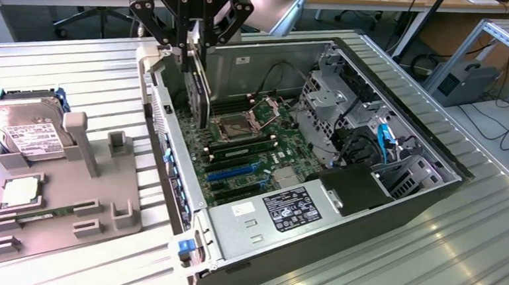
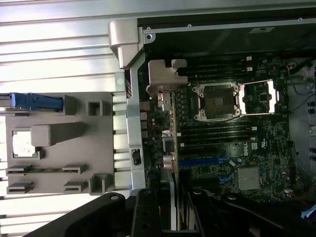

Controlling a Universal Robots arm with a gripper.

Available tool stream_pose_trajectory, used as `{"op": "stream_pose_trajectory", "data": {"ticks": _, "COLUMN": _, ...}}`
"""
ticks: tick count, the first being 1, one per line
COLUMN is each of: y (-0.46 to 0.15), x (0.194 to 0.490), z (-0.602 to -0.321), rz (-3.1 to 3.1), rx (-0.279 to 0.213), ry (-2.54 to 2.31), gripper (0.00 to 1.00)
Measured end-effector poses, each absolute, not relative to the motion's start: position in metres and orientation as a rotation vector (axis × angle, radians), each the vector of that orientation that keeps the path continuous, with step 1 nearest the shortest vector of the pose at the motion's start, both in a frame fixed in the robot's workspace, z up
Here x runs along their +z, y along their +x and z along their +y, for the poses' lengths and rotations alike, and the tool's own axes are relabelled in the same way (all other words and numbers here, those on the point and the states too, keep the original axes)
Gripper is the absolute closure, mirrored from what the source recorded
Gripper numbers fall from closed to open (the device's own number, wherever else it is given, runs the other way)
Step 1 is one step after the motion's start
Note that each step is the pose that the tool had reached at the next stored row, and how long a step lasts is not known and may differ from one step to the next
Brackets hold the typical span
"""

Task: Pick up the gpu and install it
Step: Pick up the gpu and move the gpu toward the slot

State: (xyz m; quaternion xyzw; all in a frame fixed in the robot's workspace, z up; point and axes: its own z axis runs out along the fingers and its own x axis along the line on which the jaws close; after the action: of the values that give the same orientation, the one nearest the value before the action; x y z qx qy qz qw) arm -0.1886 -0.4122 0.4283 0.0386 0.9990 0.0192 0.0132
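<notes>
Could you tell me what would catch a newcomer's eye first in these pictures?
An open computer case lies on its side in the middle of the exterior view, motherboard bared. The pincer reaches down into it by its wall on that view's left, gripping the gpu on edge over the board. Further left, a hard drive sits on a grey holder.

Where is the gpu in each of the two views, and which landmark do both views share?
Exterior view: the gpu hangs edge-on from the end effector, next to the case wall on the exterior view's left.
Wrist view: the gpu is a thin edge-on strip between the case wall and the CPU socket.
Shared landmark: the CPU socket, beside the gpu.
</notes>
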Motion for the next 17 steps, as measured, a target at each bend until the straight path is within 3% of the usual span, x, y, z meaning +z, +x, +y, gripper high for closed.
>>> {"op": "stream_pose_trajectory", "data": {"ticks": 17, "y": -0.1814, "x": 0.4273, "z": -0.4123, "rz": 3.112, "rx": 0.056, "ry": 0.12, "gripper": 0.73}}
